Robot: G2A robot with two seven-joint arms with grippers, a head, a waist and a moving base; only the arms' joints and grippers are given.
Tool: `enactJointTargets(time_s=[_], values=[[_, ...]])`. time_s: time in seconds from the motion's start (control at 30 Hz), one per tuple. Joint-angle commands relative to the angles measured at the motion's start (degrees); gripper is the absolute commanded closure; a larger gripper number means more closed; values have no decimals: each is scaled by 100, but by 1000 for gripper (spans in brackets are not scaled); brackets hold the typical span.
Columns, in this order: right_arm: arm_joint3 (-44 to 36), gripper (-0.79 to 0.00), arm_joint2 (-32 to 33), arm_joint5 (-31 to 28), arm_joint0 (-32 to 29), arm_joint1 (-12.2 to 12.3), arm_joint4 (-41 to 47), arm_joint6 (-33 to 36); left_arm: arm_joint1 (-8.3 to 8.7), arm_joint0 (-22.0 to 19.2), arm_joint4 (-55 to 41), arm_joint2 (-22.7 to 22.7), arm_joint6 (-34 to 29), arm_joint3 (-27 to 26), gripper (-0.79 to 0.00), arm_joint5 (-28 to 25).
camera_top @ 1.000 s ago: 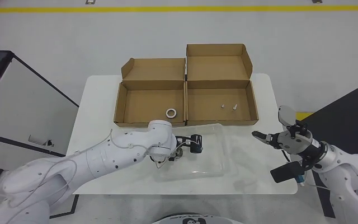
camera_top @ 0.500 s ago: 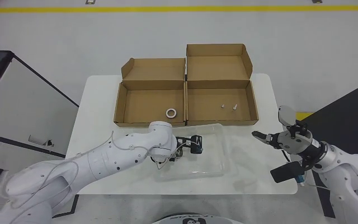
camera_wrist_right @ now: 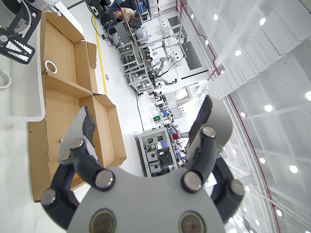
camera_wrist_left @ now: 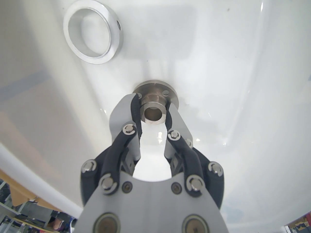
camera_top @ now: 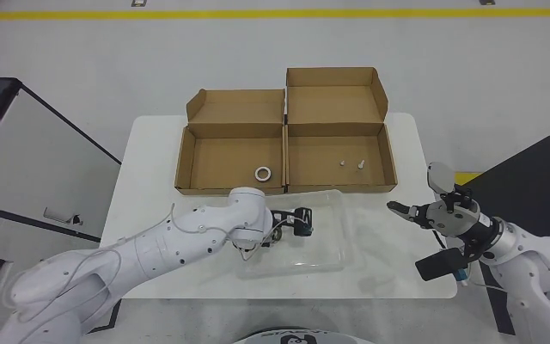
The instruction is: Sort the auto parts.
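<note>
Looking down from above: one white worktop, carrying two open cardboard boxes side by side along the far edge and one clear tray just in front of them. In the left box, one boxed ring, lying near the wall shared with its neighbour. In the right box, two small bolts, just beside each other. Left claw down inside the tray, toward its left end. Right claw over the worktop's right edge, well apart from boxes and tray, spread wide and holding nothing.

Seen from the left wrist: left claw clamped on one flanged sleeve, pads pressed against either side of the narrow neck, wide flange turned down toward the tray floor; contact with that floor hard to tell. One loose ring lying flat on the same floor, near the sleeve but apart from it. Two parts in the tray, then, counted together.

Seen from the right wrist: right claw with both fingers far apart, nothing between them. Beyond it, the right box nearer and the left box farther, with the single boxed ring on its floor. Beside them, the tray with the loose ring at its edge, and the left claw above that.
</note>
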Motion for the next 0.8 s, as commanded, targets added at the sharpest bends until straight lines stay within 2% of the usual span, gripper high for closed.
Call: enactJointTargets(time_s=[0.0,0.23,0.47,0.6,0.77], values=[[0,-785,0,0,0,0,0,0,24,-2,-37,-77,-82,-113,0,-12],[0,-785,0,0,0,0,0,0,202,-75,-375,-496,-428,-836,0,-82],[0,-785,0,0,0,0,0,0,542,-150,-890,-1014,-363,-1508,0,-147],[0,-785,0,0,0,0,0,0,780,74,-1147,-1652,59,-1719,0,-431],[0,-785,0,0,0,0,0,0,1104,645,-1203,-2504,795,-1769,0,-886]])
